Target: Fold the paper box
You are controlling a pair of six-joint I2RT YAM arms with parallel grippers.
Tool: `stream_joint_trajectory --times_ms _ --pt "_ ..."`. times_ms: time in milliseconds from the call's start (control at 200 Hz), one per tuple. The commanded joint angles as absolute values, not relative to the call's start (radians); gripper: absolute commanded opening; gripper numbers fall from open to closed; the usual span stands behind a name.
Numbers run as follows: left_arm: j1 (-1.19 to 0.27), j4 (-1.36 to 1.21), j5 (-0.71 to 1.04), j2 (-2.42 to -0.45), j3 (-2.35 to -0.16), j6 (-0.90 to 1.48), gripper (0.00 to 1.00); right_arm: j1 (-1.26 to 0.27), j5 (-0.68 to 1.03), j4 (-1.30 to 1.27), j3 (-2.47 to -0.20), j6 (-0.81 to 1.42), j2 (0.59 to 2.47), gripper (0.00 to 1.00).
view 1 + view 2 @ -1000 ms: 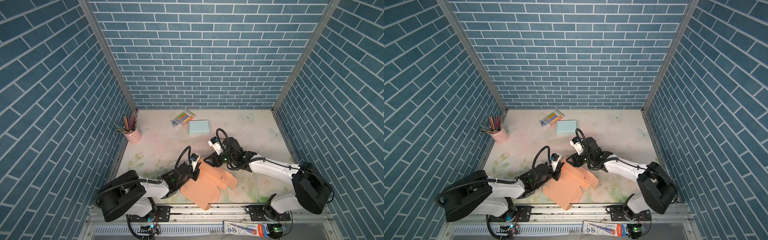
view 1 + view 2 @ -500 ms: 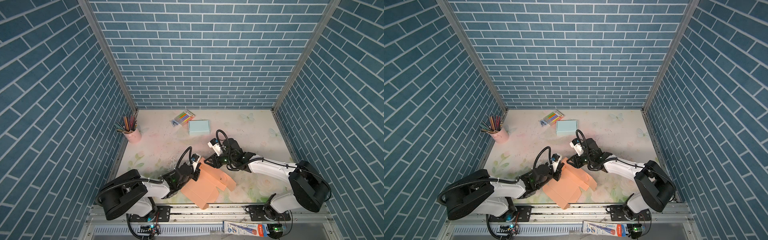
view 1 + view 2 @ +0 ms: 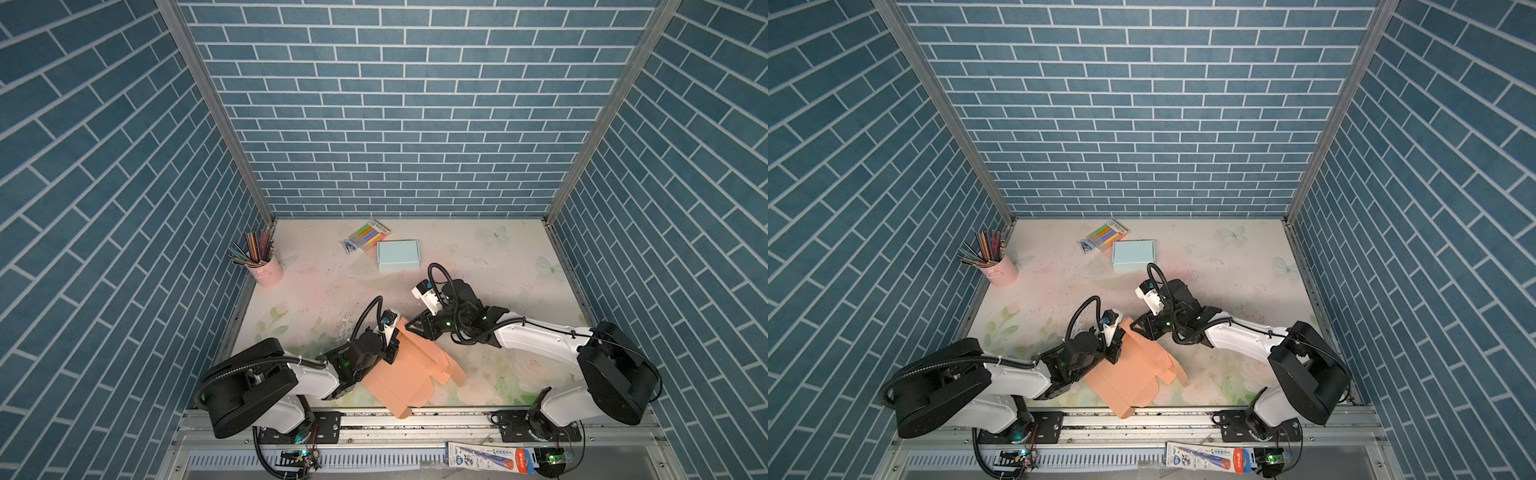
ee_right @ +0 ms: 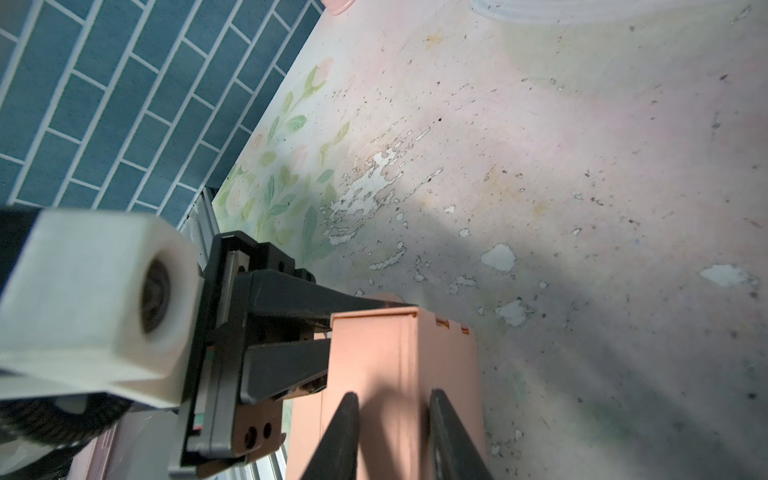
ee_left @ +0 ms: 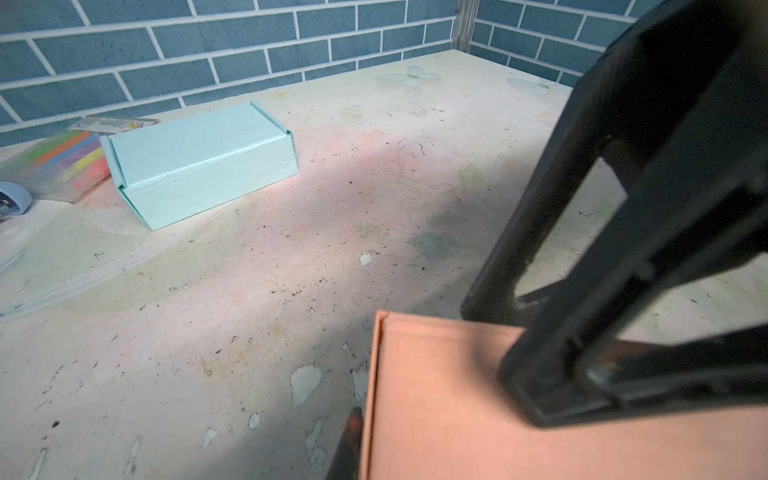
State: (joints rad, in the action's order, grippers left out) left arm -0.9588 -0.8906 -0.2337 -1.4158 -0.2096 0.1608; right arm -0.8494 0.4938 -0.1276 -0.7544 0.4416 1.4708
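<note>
Lying near the front edge of the worktop [image 3: 324,282], long axis slanting from that edge back to where both arms meet, the salmon paper box [image 3: 401,376] is pinched at its left wall by the closed left gripper [image 3: 392,349], while the right gripper [image 3: 409,327] straddles its far end, whether clamping I cannot tell.
</note>
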Motion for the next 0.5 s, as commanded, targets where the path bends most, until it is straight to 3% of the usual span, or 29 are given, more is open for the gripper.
stream_joint_trajectory --times_ms 0,110,495 --pt "-0.962 -0.903 -0.255 -1.426 -0.201 0.163 0.12 -0.886 0.531 -0.127 -0.731 0.485 1.465 0.29" --pt "-0.963 -0.909 -0.258 -1.428 -0.195 0.167 0.17 -0.886 0.511 -0.14 -0.707 0.493 1.461 0.29" --pt "-0.968 -0.941 -0.259 -1.454 -0.181 0.179 0.2 -0.884 0.47 -0.131 -0.721 0.502 1.44 0.34"
